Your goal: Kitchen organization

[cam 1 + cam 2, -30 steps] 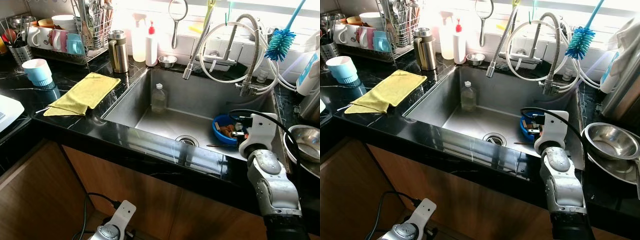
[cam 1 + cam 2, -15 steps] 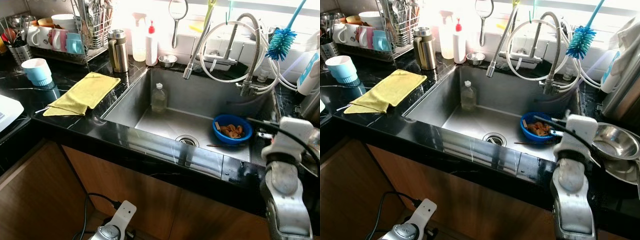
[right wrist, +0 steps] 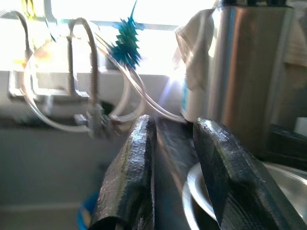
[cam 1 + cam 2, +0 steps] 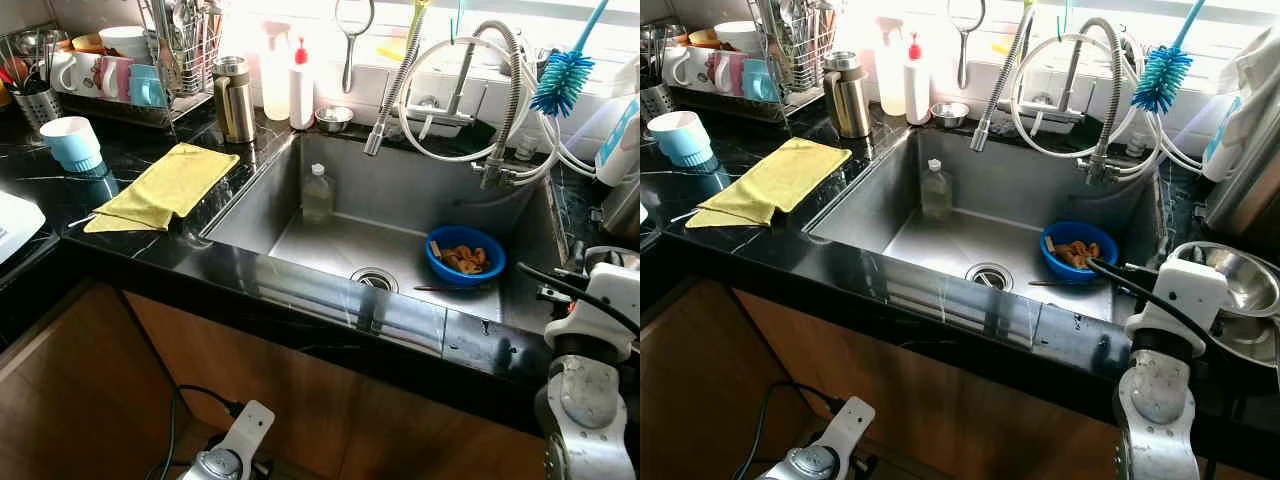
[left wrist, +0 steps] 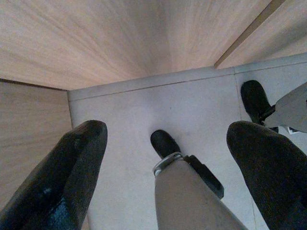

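Black marble desk (image 4: 150, 250) around steel sink (image 4: 330, 240). Blue bowl (image 4: 465, 257) of scraps beyond right gripper (image 3: 175, 158), fingers narrowly parted, empty, beside steel bowl (image 4: 1230, 285). Left gripper (image 5: 163, 158) wide, idle. Best approached slowly, rim-first.

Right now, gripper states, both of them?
Left gripper: open, holding nothing, hanging over the floor.
Right gripper: fingers slightly apart, nothing between them, beside the steel bowl.
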`<state>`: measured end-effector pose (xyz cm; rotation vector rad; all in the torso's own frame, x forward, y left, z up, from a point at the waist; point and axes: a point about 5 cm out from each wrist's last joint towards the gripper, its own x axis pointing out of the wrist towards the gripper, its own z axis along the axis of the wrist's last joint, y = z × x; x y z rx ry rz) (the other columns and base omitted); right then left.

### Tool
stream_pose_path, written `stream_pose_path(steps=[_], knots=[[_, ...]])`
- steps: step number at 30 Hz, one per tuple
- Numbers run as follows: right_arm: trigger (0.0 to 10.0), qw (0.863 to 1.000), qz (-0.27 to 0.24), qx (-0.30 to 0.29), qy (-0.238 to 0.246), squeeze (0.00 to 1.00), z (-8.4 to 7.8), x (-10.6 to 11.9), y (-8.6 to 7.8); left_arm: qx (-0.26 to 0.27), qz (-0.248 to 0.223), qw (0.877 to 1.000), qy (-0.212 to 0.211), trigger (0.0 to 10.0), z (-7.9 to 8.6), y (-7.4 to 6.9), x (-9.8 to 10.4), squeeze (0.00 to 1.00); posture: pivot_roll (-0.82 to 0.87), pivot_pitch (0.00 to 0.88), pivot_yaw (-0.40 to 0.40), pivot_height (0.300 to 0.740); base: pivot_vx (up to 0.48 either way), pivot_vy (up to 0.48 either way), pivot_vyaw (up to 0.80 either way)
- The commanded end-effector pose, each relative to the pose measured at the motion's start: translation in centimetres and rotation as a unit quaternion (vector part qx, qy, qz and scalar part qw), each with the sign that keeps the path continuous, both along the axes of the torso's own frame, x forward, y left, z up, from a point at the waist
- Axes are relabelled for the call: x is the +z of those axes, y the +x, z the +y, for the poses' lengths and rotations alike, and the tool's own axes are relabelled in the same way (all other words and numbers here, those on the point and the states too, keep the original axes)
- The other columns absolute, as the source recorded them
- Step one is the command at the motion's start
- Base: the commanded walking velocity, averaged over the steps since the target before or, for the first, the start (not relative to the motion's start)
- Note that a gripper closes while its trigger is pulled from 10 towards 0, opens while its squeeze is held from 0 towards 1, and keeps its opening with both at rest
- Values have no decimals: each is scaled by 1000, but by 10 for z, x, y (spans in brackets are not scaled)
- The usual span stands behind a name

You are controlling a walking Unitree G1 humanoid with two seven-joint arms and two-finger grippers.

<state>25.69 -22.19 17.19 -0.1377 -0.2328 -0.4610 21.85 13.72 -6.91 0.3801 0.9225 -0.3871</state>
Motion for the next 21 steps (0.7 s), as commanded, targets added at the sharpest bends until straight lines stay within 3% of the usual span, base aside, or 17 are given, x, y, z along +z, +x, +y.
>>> stream_pose_path(steps=[1, 6, 12, 21], knots=[[10000, 1000, -6, 15, 7, 0, 7, 2, 3, 1, 2, 1000, 6, 10000, 2, 1, 0, 0, 7, 12, -31, 736, 0, 0, 0], [10000, 1000, -6, 19, 8, 0, 8, 2, 4, 1, 3, 1000, 5, 10000, 2, 1, 0, 0, 4, 13, -31, 736, 0, 246, 0], [10000, 999, -4, 30, 17, 0, 10, 1, 5, -1, 3, 1000, 4, 10000, 1, 1, 0, 0, 6, 14, -34, 736, 0, 431, -800], [10000, 999, -4, 38, 19, 0, 13, 1, 10, -4, 1, 1000, 6, 10000, 1, 1, 0, 0, 8, 13, -33, 736, 0, 0, -800]])
